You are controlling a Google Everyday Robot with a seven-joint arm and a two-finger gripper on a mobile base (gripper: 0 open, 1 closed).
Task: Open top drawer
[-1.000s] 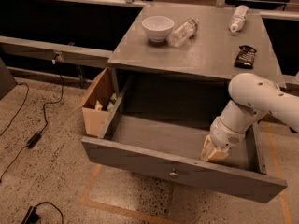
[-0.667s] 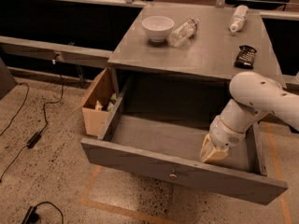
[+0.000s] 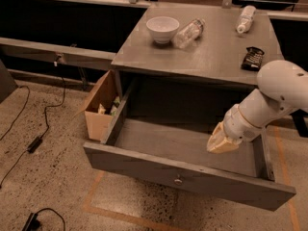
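Camera view: drawer [image 3: 183, 146] stands pulled well out beneath the worktop [image 3: 211, 52]; task judged near complete. The gripper [image 3: 224, 141] sits inside it near the right wall; the jaws are closed. Risk: withdrawal may snag the front panel or worktop edge, and further pulling may unseat the drawer.

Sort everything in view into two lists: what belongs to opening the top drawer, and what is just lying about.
Belongs to the job:
top drawer, pulled out; its knob; gripper, inside the drawer's right side.

Just lying about:
white bowl, clear bottle, white bottle and dark packet on the tabletop; cardboard box; floor cable.
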